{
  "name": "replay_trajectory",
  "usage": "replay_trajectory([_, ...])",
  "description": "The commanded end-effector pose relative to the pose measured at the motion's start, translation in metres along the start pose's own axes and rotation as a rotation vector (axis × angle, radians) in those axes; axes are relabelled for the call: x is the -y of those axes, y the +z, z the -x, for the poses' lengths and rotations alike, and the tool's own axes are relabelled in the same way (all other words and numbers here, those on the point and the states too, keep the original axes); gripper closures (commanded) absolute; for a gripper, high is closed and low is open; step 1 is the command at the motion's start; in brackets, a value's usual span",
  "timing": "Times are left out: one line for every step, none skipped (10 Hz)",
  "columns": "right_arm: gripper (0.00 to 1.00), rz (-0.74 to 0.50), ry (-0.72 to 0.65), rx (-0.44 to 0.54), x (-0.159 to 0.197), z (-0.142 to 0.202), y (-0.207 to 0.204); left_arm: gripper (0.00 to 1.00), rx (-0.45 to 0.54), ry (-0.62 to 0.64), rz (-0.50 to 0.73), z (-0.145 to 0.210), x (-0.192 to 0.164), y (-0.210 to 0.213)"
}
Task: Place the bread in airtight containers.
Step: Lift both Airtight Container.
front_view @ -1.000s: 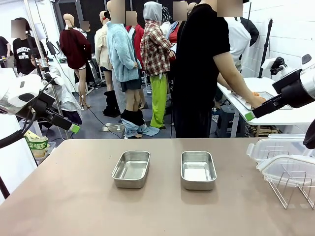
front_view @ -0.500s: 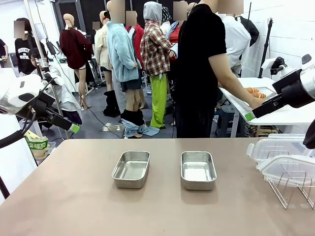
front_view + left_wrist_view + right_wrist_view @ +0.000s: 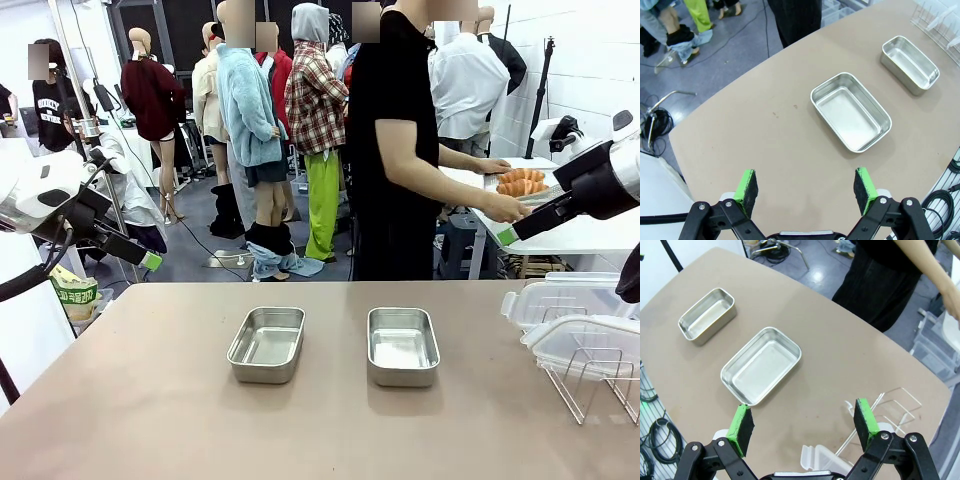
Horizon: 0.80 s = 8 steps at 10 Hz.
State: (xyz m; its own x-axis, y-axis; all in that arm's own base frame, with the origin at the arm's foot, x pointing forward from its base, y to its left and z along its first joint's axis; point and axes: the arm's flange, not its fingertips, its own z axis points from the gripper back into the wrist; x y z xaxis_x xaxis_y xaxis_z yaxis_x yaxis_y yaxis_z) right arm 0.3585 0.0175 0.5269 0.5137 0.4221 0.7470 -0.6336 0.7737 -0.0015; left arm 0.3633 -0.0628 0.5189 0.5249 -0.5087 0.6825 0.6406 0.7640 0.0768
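At the left edge of the front view, the left end effector (image 3: 150, 262) hung above and beyond the tabletop's (image 3: 150, 400) far left corner, touching nothing. In its wrist view that end effector (image 3: 807, 185) had its green pads (image 3: 746, 185) spread wide with nothing between them, over bare brown surface. Near the middle of the tabletop two lidless steel tins sat side by side and a little apart, the left-hand tin (image 3: 267, 344) (image 3: 850, 111) and the right-hand tin (image 3: 402, 345) (image 3: 910, 64), their bare steel bottoms showing. Behind them, at the far side, a person (image 3: 395, 150) in a black shirt stood turned toward the right of the frame. The person's hand (image 3: 505, 208) held a flat tray (image 3: 545, 193) at upper right. The bread (image 3: 522, 182), glossy orange rolls, lay on that tray, well apart from both tins. Just below the tray in the picture, the right end effector (image 3: 508, 237) reached in from the right edge. In its own wrist view it (image 3: 802, 422) was likewise wide open and held nothing, with the right-hand tin (image 3: 761, 365) beyond its left pad and the other (image 3: 706, 315) farther off at upper left. At the right edge of the tabletop clear lids (image 3: 560, 300) rested on a wire rack (image 3: 590, 385).
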Motion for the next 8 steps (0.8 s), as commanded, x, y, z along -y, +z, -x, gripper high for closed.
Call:
replay_trajectory([0.00, -0.010, 0.003, 0.000, -0.0001, 0.0004, -0.0023, 0.00, 0.001, -0.003, -0.003, 0.0007, -0.0017, 0.0003])
replay_trajectory([0.00, -0.010, 0.003, 0.000, -0.0001, 0.0004, -0.0023, 0.00, 0.001, -0.003, -0.003, 0.0007, -0.0017, 0.0003])
replay_trajectory([0.00, -0.010, 0.003, 0.000, -0.0001, 0.0004, -0.0023, 0.00, 0.001, -0.003, -0.003, 0.0007, -0.0017, 0.0003])
replay_trajectory([0.00, -0.010, 0.003, 0.000, -0.0001, 0.0004, -0.0023, 0.00, 0.001, -0.003, -0.003, 0.0007, -0.0017, 0.0003])
replay_trajectory([0.00, -0.010, 0.003, 0.000, -0.0001, 0.0004, -0.0023, 0.00, 0.001, -0.003, -0.003, 0.0007, -0.0017, 0.0003])
replay_trajectory([0.00, -0.010, 0.003, 0.000, -0.0001, 0.0004, -0.0023, 0.00, 0.001, -0.003, -0.003, 0.0007, -0.0017, 0.0003])
replay_trajectory([0.00, -0.010, 0.003, 0.000, -0.0001, 0.0004, -0.0023, 0.00, 0.001, -0.003, -0.003, 0.0007, -0.0017, 0.0003])
replay_trajectory([0.00, -0.010, 0.003, 0.000, -0.0001, 0.0004, -0.0023, 0.00, 0.001, -0.003, -0.003, 0.0007, -0.0017, 0.0003])
